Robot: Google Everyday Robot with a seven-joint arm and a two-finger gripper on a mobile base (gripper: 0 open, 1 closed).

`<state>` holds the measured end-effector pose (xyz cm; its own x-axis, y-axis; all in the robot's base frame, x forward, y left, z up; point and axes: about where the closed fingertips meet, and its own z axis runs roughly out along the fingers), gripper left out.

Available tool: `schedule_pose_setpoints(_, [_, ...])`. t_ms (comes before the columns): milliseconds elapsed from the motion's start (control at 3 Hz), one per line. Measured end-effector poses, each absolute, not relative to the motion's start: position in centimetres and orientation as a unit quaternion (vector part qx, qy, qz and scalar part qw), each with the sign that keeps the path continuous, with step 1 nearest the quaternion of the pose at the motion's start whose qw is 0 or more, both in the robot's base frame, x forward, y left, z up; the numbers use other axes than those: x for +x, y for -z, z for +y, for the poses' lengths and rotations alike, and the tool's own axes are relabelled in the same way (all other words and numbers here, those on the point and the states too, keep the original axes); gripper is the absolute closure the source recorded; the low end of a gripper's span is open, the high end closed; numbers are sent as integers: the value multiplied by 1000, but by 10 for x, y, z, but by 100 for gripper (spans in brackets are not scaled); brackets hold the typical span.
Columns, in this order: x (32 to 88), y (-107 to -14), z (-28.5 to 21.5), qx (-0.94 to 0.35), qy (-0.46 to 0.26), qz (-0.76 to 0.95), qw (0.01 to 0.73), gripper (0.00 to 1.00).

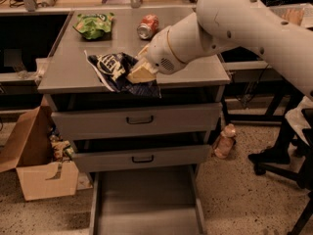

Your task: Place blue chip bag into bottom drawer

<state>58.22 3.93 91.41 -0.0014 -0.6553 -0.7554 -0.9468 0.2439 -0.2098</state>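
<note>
— How far along?
— Roughly halfway, judging by the layout. Blue chip bag gripped, but not yet in the bottom drawer, pulled out and waiting down near the floor.
— And the claw?
— Low over the front of the worktop, at the end of the big white arm. Closed on the bag's right side, pinching the foil by the look of it. Nothing else held.
— Bag's place, exactly?
— Up at the worktop's front edge, crumpled, one dark corner hanging over the lip above the top drawer. Mostly left of the claw and under it, touching. Well apart from the green chip bag and the can towards the back.
— Left to do?
— Most of the travel, probably. Out past the front edge, down past the two upper drawers, then over the bottom one and let go above its floor
</note>
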Motion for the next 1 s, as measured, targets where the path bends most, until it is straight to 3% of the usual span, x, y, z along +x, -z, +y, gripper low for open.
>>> schedule_pose_setpoints(667, [538,-848,-12,-527,-141,726,419,100])
schedule_pose_setpoints(1000, [523,-778,-44,-469,-162,753,431,100])
